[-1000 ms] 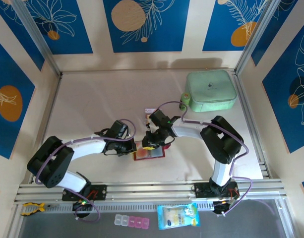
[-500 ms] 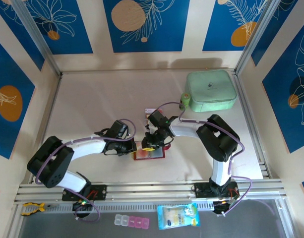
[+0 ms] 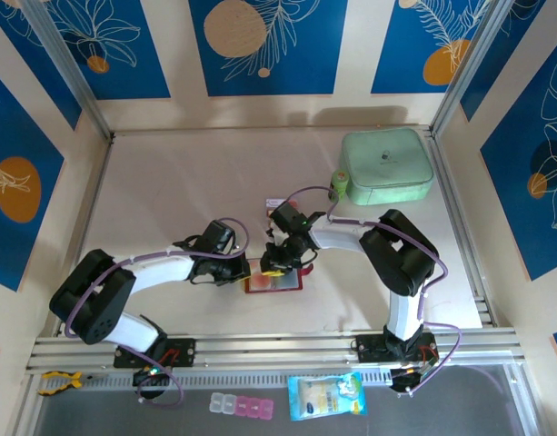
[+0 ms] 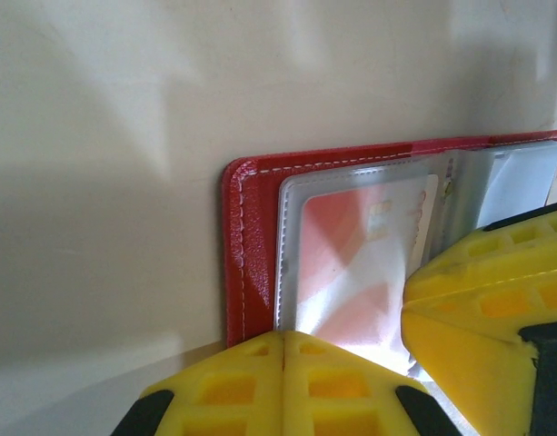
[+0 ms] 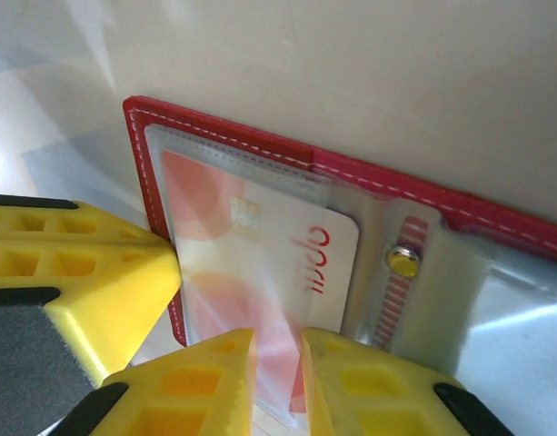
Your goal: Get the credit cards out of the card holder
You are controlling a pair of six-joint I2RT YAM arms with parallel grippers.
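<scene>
Right gripper [image 5: 278, 343] hangs over the open red wallet [image 4: 249, 245], its yellow jaws a narrow gap apart. The tips sit on or just above the near edge of a clear sleeve. A red-and-white card [image 5: 260, 263] lies inside that sleeve, and its face shows through the gap between the jaws. Nothing is visibly clamped, and I cannot tell whether the tips touch the plastic.

Left gripper [image 4: 283, 343] has its jaws pressed together. It sits at the wallet's left end, against the red stitched border and the edge of the same sleeve, just beside the other gripper.

The wallet lies flat and spread open on the pale table [image 3: 169, 182], near the front edge, between the two arms. A small brass snap stud [image 5: 403, 262] sits on the fold, beside the card's long edge. A mint-green case [image 3: 385, 166] rests well apart, toward the back right corner.
</scene>
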